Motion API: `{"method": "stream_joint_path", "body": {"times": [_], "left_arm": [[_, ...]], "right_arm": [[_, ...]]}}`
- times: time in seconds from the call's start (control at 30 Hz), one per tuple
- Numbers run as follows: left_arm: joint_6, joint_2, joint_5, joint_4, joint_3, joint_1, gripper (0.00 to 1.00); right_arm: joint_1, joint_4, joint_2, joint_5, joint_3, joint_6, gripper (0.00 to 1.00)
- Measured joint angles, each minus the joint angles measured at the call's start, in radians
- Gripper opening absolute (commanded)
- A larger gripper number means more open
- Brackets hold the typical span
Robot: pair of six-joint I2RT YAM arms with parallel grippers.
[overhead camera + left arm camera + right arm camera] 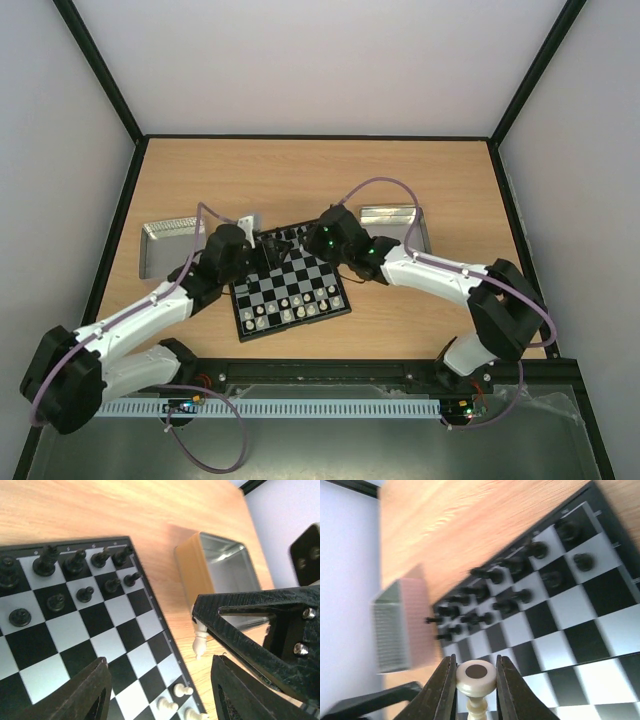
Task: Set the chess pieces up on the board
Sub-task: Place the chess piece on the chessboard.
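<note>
Pale wooden tabletop [300, 170], walled in white, carries the small black-and-silver checkered chessboard [290, 290] just beyond the arm bases. Tiny cream pieces [290, 308] line its near rows, and tiny black pieces [75, 562] crowd the far ones.

The main risk looks like a collision. Both grippers hang close together over the far half, and a careless sweep could topple the standing black pieces.

The right gripper [476, 666] is clamped on one cream pawn-like piece [200, 641], held near the board's edge above the squares. Its round base faces the wrist camera, so it may land tipped or slip out.

The left gripper [157, 672] hovers over the board with its fingers apart and nothing between them. Both arms reach forward, elbows bowed outward. Beyond the board, a gold-sided metal tray [220, 570] sits near.
</note>
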Motion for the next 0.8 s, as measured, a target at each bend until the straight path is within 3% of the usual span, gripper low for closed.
{"method": "stream_joint_path", "body": {"times": [0.33, 0.6, 0.8], "left_arm": [[-0.045, -0.096, -0.006, 0.184, -0.083, -0.035, 0.49], [-0.109, -0.096, -0.024, 0.275, -0.119, -0.055, 0.32], [-0.096, -0.093, -0.032, 0.298, -0.119, -0.059, 0.3]], "right_arm": [[-0.014, 0.237, -0.028, -0.177, -0.065, 0.371, 0.13], [-0.048, 0.38, -0.028, -0.265, -0.128, 0.542, 0.13], [-0.062, 0.447, -0.028, -0.306, -0.158, 0.623, 0.13]]}}
